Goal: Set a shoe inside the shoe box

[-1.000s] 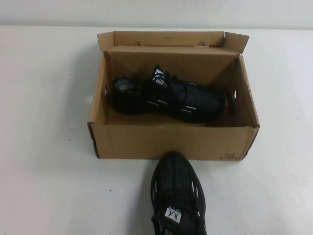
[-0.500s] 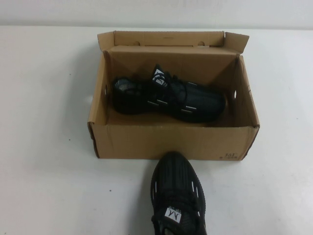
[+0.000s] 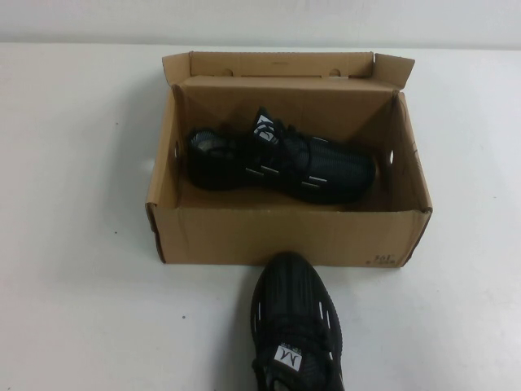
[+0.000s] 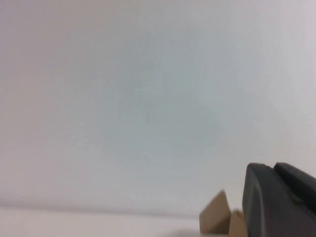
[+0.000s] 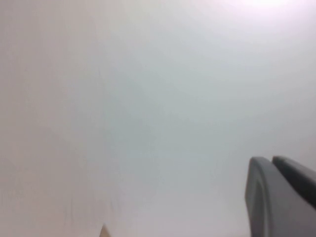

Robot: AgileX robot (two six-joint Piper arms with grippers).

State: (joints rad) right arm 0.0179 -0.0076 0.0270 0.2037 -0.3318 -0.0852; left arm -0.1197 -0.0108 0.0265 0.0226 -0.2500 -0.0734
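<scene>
The brown cardboard shoe box (image 3: 285, 236) stands open in the middle of the table, its flap lid standing up at the back. One black sneaker (image 3: 281, 161) lies on its side inside the box, toe to the right. A second identical black sneaker (image 3: 295, 326) stands on the table just in front of the box, toe touching or nearly touching its front wall, heel cut off by the picture's edge. Neither arm shows in the high view. My left gripper (image 4: 274, 168) and my right gripper (image 5: 271, 160) show only in their wrist views, fingers together, holding nothing, away from the shoes.
The white table (image 3: 81, 285) spreads left and right of the box, with a pale wall behind it. The left wrist view shows cardboard corners of the box (image 4: 217, 217) beside the gripper. A tiny cardboard tip (image 5: 104, 230) shows in the right wrist view.
</scene>
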